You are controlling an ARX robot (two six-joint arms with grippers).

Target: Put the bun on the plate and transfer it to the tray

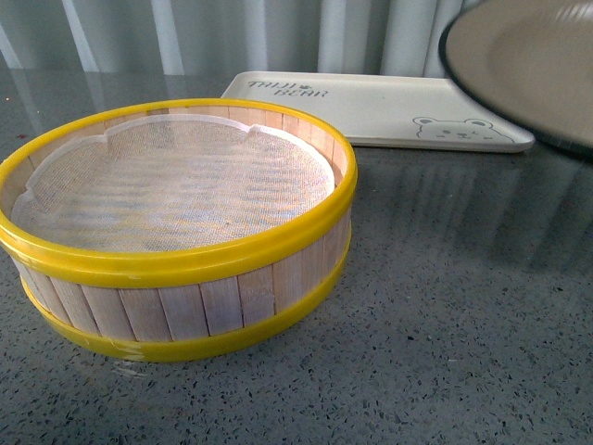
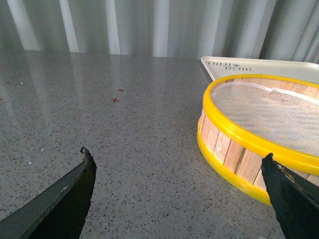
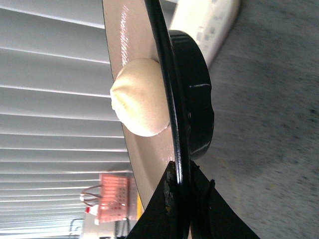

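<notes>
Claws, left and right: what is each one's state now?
Left claw: open, holding nothing.
Right claw: shut on the plate, which carries the bun.

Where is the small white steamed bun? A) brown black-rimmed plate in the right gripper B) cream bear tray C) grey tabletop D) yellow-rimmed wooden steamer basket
A: the small white bun rests on the brown black-rimmed plate, whose rim the right gripper clamps.

Our left gripper (image 2: 177, 154), jaws spread wide, empty; our right gripper (image 3: 182, 179), jaws pinched on the plate (image 3: 193, 99) rim.
</notes>
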